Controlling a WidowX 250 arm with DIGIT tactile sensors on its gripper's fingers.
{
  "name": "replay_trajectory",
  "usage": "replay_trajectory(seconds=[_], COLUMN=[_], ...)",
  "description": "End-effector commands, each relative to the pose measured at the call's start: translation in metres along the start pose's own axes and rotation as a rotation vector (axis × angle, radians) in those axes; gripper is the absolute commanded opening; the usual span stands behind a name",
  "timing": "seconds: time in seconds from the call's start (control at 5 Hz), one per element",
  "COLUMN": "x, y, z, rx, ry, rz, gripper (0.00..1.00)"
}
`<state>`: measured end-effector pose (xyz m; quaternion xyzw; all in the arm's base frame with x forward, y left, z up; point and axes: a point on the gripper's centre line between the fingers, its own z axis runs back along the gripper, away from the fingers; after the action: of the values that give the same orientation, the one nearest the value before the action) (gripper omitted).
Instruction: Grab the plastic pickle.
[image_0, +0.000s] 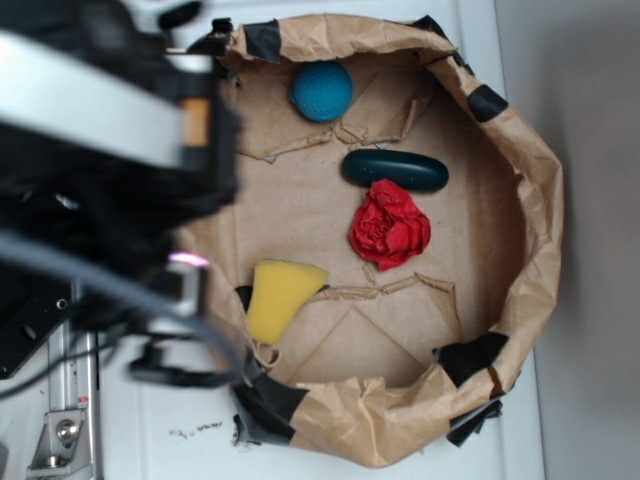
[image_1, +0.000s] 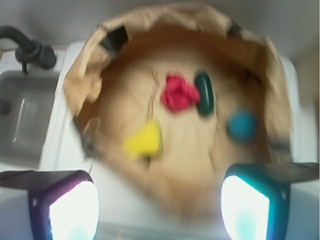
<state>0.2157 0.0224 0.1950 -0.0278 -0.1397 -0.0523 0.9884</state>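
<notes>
Pickle (image_0: 395, 170) lies flat (long axis left-right, exterior).

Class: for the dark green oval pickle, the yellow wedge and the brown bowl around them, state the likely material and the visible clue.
The dark green oval pickle: probably smooth plastic, with a faint sheen.
The yellow wedge: likely sponge foam, matte and soft-edged.
The brown bowl: crumpled kraft paper, creased and patched with black tape.

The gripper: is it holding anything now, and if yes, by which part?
Nothing is held. In the wrist view the gripper is open with an empty gap, and the plastic pickle lies untouched inside the paper bowl.
</notes>
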Motion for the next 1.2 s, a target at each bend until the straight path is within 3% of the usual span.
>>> replay_trajectory(seconds=[0.0,0.2,0.4,0.6,0.8,1.0], x=[0.022,0.015,0.010,0.023,0.033,0.050], y=[0.029,0.035,0.051,0.057,0.048,0.050], z=[-0.078,-0.122,-0.143,-0.154,-0.167,-0.175], rx=[0.049,0.084,0.070,0.077,0.096,0.126], ry=[0.045,0.166,0.229,0.244,0.281,0.276], rz=[-0.184,-0.255,-0.266,-0.304,-0.363,-0.381], gripper=[1.00,1.00,1.00,1.00,1.00,1.00])
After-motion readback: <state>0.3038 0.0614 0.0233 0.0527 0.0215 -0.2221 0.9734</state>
